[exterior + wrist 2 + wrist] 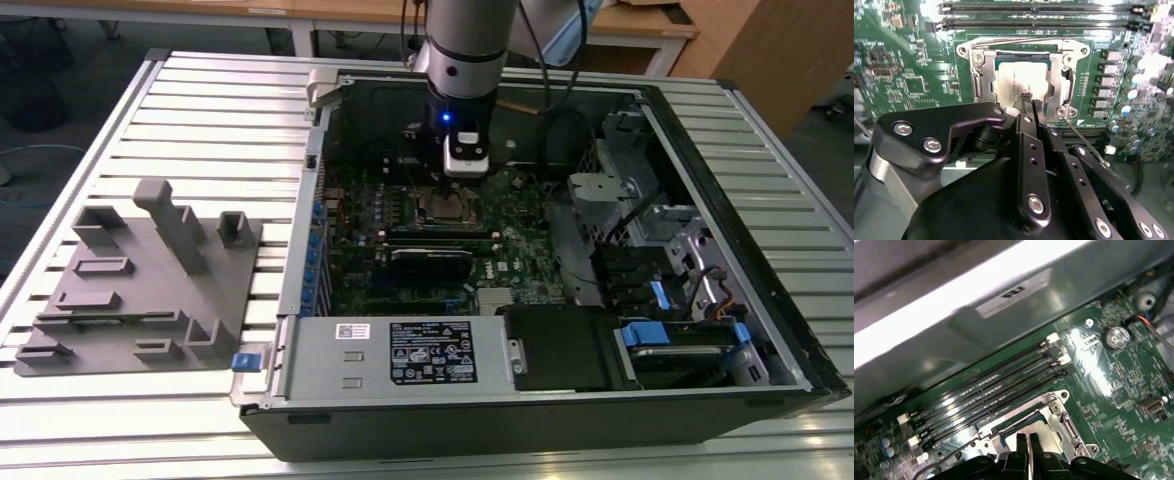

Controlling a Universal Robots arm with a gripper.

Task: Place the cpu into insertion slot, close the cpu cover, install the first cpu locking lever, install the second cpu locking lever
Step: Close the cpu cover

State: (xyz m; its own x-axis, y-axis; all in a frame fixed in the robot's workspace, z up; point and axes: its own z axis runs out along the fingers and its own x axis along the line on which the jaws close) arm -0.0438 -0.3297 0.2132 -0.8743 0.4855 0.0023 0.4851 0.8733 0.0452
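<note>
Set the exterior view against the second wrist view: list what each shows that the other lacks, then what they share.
Exterior view adds: the grey fixture on the table, the power supply and the case. Second wrist view adds: a thin lever slanting away from the cover, and the cpu seen through the cover's window. Shared: the end effector, shut, over the slot on the green motherboard.

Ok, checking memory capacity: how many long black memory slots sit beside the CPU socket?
4 memory slots, parallel in the first wrist view: one nearest the case wall, two in the middle, one nearest the insertion slot.
</note>
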